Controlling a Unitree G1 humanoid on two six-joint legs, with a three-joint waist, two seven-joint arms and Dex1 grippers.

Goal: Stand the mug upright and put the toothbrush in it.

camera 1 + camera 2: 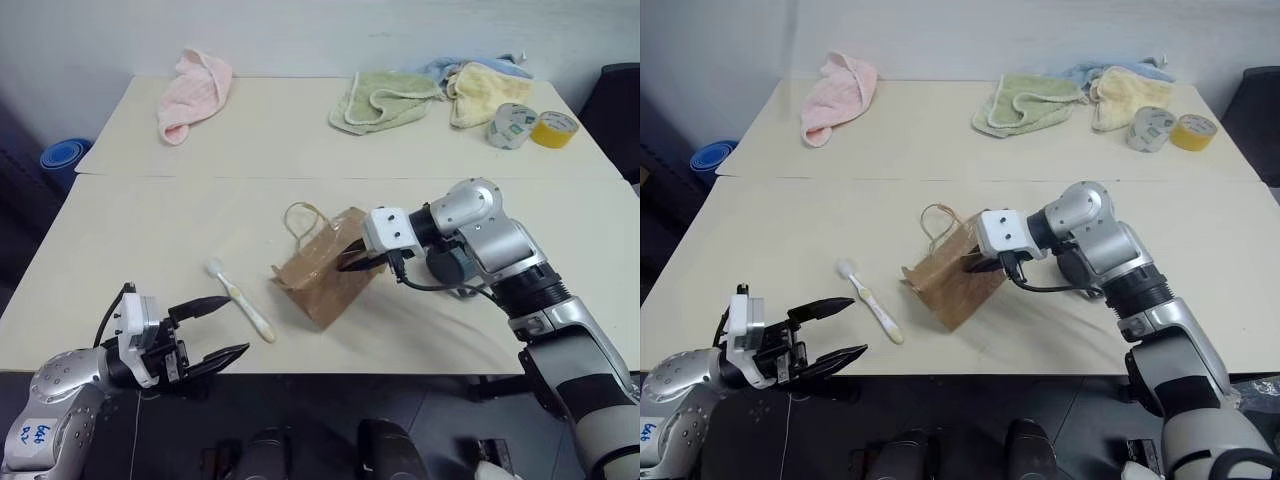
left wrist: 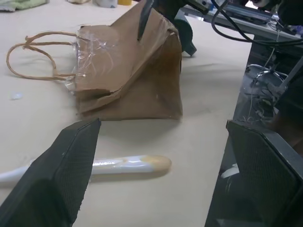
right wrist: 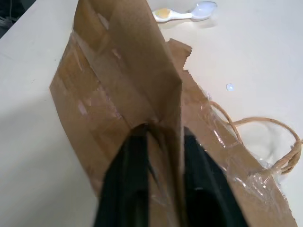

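Observation:
The mug is partly hidden behind my right arm, just right of the paper bag. A toothbrush (image 1: 240, 298) with a white head and pale yellow handle lies flat on the table, just left of a brown paper bag (image 1: 320, 275) that lies on its side with its rope handles toward the far side. My right gripper (image 1: 355, 262) is shut on a raised fold of the paper bag (image 3: 118, 71) at its right end. My left gripper (image 1: 235, 325) stands open at the table's front edge, its fingers either side of the toothbrush handle (image 2: 128, 164) but short of it.
Pink (image 1: 195, 90), green (image 1: 385, 100) and yellow (image 1: 485, 92) towels lie along the far table. Two tape rolls (image 1: 530, 127) sit at the far right. A blue round object (image 1: 65, 158) is off the table's left side, and a dark chair (image 1: 615, 110) is at the right.

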